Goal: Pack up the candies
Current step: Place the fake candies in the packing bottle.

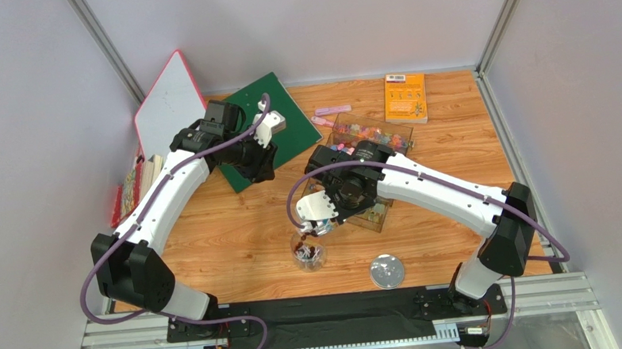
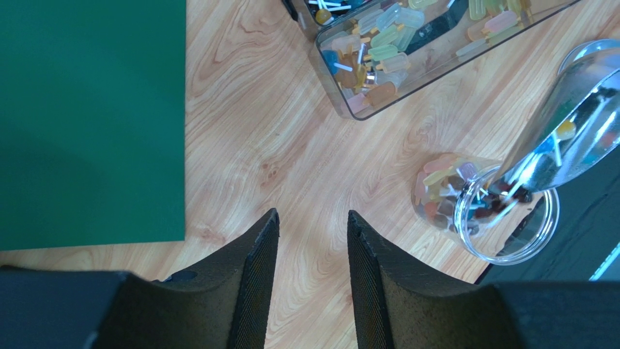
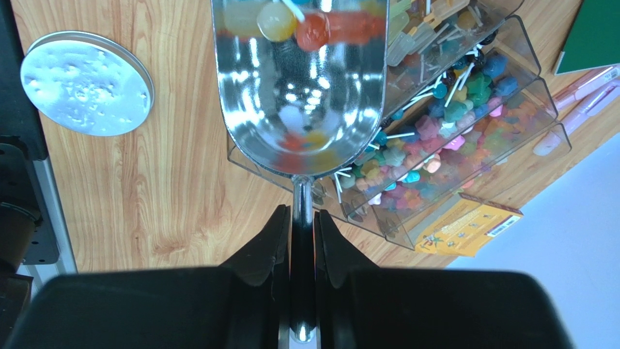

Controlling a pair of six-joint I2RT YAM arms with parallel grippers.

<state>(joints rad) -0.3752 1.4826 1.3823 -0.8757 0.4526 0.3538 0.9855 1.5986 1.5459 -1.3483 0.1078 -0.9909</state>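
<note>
While your right claw [image 3: 302, 218] grips the thin handle of the scoop [image 3: 305, 94], jaws nearly closed on it, the scoop hangs tilted with its lip over the open jar [image 1: 308, 257]. The left claw [image 2: 311, 218] stands about half open and holds nothing. It hovers above bare desk [image 2: 291, 145], beside the green mat [image 2: 87, 116].

The candies [image 3: 429, 131] sit in three places: most in the clear bin [image 1: 375, 218], a few at the scoop's lip, and a large heap in the jar.

They look light, hard and prone to roll, and the thin white sticks on some could snag on each other — I'd not pinch them singly. Take hold of the scoop by its handle, as you do now, and let it carry them.

Count: one scoop, one jar, one lid [image 3: 86, 83] lying flat on the desk, and one bin split into compartments. The candies are too many to count — only about three show plainly in the scoop.
</note>
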